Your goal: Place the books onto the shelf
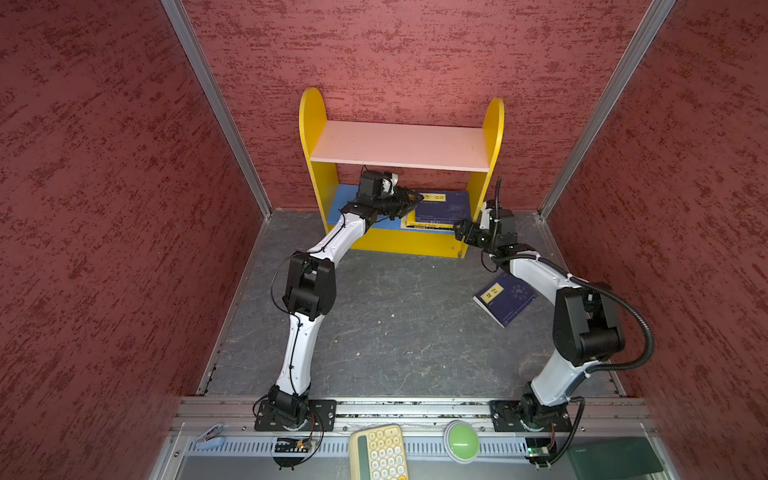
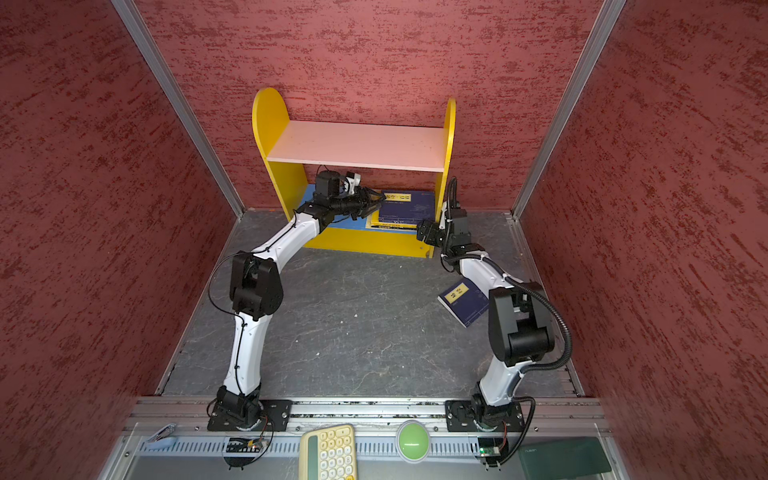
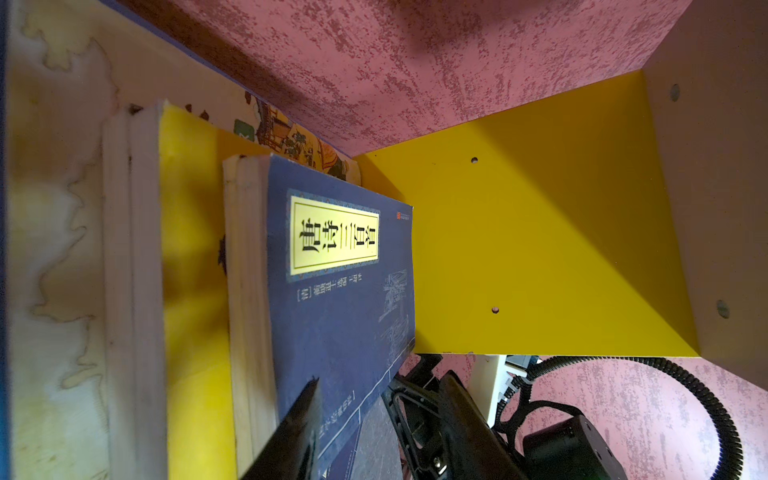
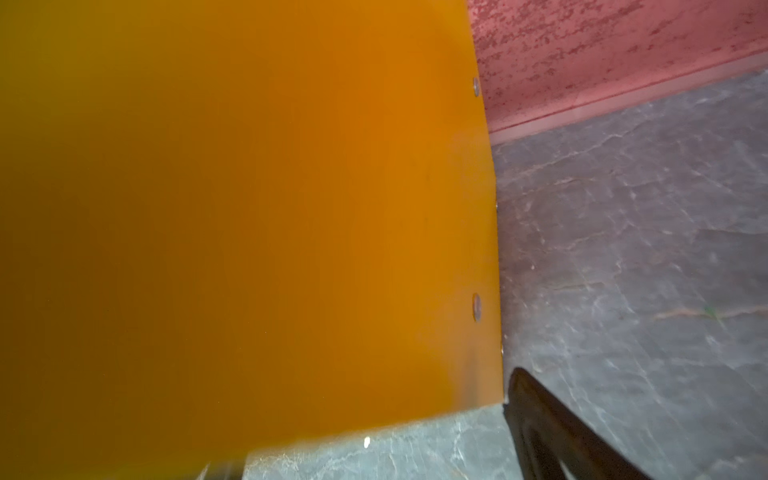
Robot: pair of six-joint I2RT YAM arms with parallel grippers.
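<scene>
Navy paperback [image 1: 505, 299] lies unshelved near the right edge of the bench [image 1: 395, 324] while the part-open left jaws reach over the stacked books [image 1: 440, 208] on the blue board [image 1: 343, 205] of the shelf [image 1: 399, 145], which the empty, wide-open right jaws, close beside its yellow side [image 4: 249, 208], could jolt askew.

The navy book [image 3: 340, 324] bears a yellow label [image 3: 334, 235] reading 唐诗三百首; smaller print is illegible.
</scene>
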